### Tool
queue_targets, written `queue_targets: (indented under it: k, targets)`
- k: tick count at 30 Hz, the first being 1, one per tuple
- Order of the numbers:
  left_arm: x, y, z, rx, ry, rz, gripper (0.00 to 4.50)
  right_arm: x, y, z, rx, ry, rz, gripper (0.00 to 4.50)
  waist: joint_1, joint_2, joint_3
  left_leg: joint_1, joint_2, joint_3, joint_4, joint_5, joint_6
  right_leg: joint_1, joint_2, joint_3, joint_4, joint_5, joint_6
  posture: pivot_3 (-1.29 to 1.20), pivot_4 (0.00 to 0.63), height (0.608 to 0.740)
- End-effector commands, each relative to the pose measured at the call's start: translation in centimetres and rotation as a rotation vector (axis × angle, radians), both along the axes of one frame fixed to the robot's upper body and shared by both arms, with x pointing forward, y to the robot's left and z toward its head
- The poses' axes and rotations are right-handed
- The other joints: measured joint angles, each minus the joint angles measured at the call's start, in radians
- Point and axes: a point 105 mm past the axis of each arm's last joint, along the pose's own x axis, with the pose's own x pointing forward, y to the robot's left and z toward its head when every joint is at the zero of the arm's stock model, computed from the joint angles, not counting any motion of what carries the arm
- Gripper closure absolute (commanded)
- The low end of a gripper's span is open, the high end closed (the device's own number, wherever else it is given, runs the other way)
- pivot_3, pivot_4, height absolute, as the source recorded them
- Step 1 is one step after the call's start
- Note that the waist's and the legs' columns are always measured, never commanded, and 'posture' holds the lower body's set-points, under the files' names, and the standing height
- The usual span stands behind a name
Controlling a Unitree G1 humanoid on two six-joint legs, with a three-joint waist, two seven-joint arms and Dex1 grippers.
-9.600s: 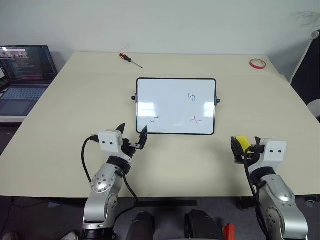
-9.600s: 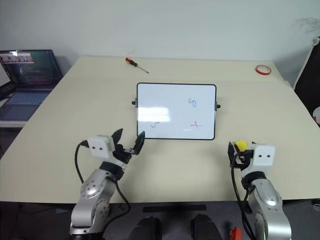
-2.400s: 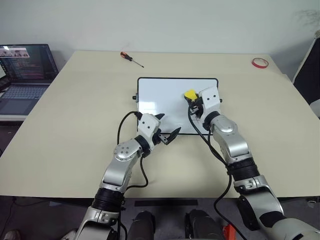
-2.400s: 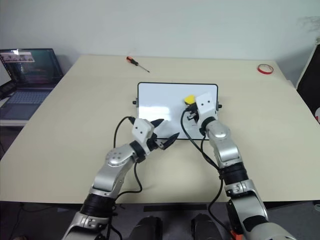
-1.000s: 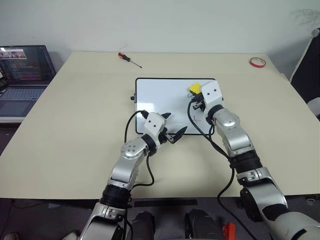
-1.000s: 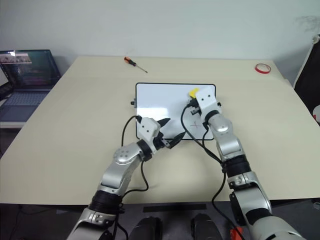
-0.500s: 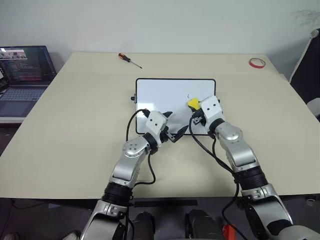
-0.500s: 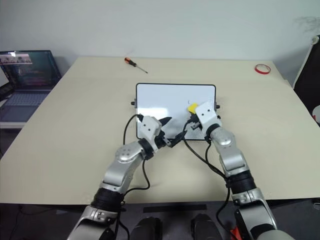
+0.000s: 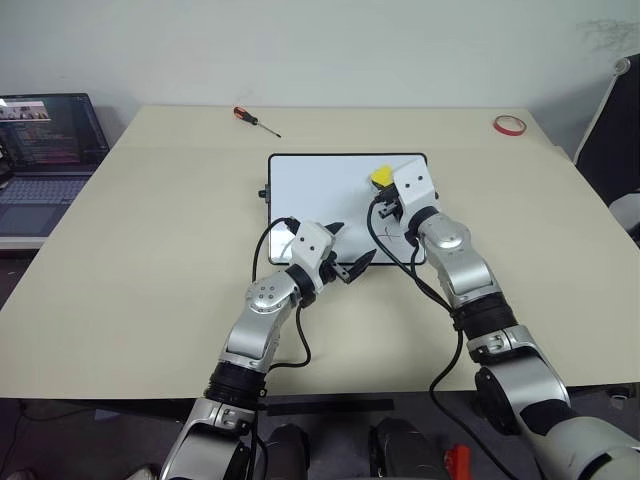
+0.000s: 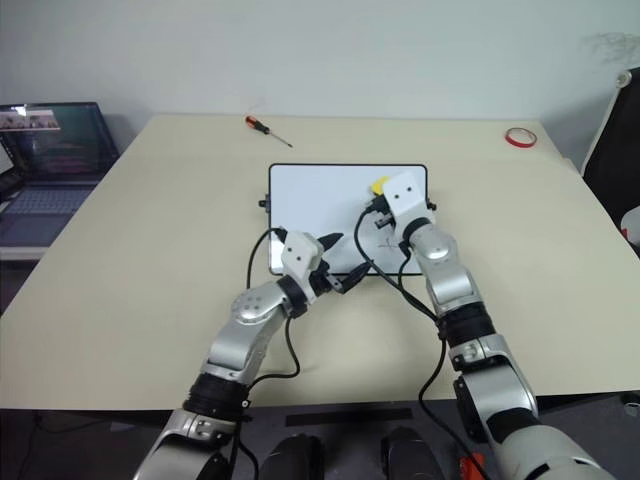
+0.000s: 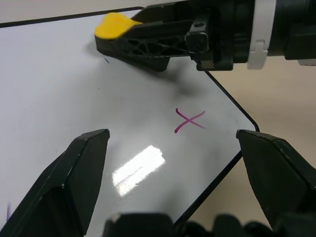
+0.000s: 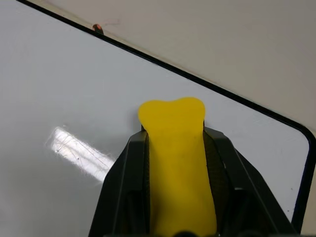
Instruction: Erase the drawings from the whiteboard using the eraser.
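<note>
Yellow eraser [image 12: 177, 163], clamped in the right hand [image 9: 385, 190], sits on the whiteboard [image 9: 310, 190] near its far right corner; the red cross [image 11: 189, 120] remains unerased. Left hand [image 11: 173, 148] spread wide.

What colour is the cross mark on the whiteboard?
The cross mark on the whiteboard is reddish-pink, seen best in the left wrist view.

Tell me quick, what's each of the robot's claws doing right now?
Left gripper: jaws open, holding nothing, at the whiteboard's near edge.
Right gripper: jaws shut on the yellow eraser, over the whiteboard.
</note>
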Motion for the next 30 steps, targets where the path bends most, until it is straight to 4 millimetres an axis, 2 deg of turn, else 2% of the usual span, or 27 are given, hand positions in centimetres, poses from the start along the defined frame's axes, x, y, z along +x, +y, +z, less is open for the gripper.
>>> queue_targets:
  k: [1, 5, 11, 14, 22, 30]
  targets:
    - [-0.2, -0.2, 1.5, -0.012, -0.061, -0.009, 0.0, 0.0, 0.5, -0.5, -0.004, 0.012, 0.014, 3.35, -0.003, 0.0, 0.0, 0.0, 0.0, 0.0, 0.0, 0.0, 0.0, 0.0, 0.0, 0.0, 0.0, 0.0, 0.0, 0.0, 0.15, 0.74]
    - [-0.3, 0.0, 1.4, -0.01, -0.062, -0.004, 0.0, -1.4, 0.9, -2.6, -0.037, 0.061, 0.068, 3.35, -0.004, 0.0, 0.0, 0.001, 0.0, 0.0, 0.0, 0.0, 0.0, 0.0, 0.0, 0.0, 0.0, 0.0, 0.0, 0.0, 0.15, 0.74]
    - [-0.3, -0.1, 1.5, -0.011, -0.062, -0.004, 0.0, -3.9, 0.3, -5.2, -0.081, 0.131, 0.124, 3.35, -0.003, 0.0, 0.0, 0.0, 0.0, -0.001, 0.0, 0.0, 0.0, 0.0, 0.0, 0.0, 0.0, 0.0, 0.0, 0.0, 0.15, 0.74]
    - [-0.3, -0.3, 1.4, -0.013, -0.059, -0.01, 0.0, -4.5, -0.1, -6.1, -0.09, 0.167, 0.122, 3.35, -0.002, 0.0, 0.0, 0.0, 0.0, -0.001, 0.0, 0.0, 0.0, 0.001, 0.0, -0.001, 0.0, 0.0, 0.0, 0.0, 0.15, 0.74]
    - [-0.5, -0.9, 1.3, -0.013, -0.051, -0.039, 0.0, -3.9, -1.4, -4.6, -0.053, 0.136, 0.059, 3.35, 0.0, 0.0, 0.0, 0.0, 0.0, -0.001, 0.0, 0.0, 0.0, 0.001, 0.0, -0.001, 0.0, 0.0, 0.0, 0.0, 0.15, 0.74]
    - [-1.9, -0.6, 1.0, -0.005, -0.051, -0.062, 0.0, -4.7, -2.9, -3.7, -0.004, 0.119, 0.049, 3.35, 0.011, 0.0, 0.0, -0.001, 0.0, -0.002, 0.0, 0.0, 0.0, 0.0, -0.001, -0.001, -0.001, 0.0, 0.0, 0.0, 0.15, 0.74]
